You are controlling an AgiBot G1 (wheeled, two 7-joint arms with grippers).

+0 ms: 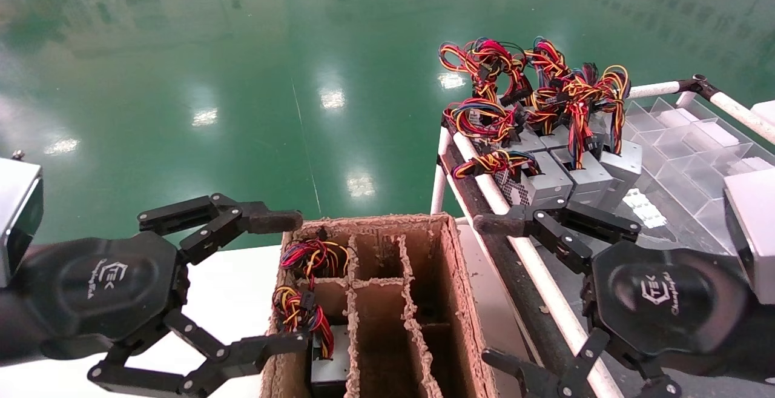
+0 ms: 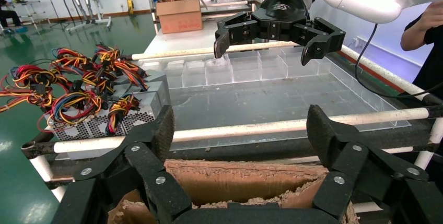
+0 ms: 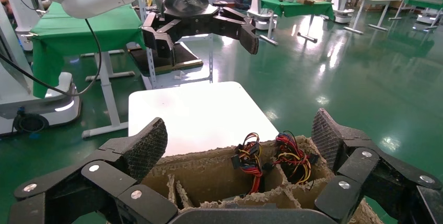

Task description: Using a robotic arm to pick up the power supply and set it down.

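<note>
Glossy green flooring is being reflected behind a tube-framed rack where the power supply is sitting among others. Both the left gripper and right gripper are being held with jaws apart on either side of a cardboard box. Heavy, rigid and smooth, it is best gripped across its metal sides, not its floppy wires.

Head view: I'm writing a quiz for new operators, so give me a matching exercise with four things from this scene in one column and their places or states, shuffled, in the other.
Things:
1. left pincer
2. right pincer
3. power supplies with wire bundles
4. clear divider tray

Places or states:
A. grouped at the rack's far left end
B. open, over the rack's white front rail
C. on the rack, right of the metal boxes
D. open, at the left edge of the cardboard crate

Pairs: 1-D, 2-B, 3-A, 4-C
</note>
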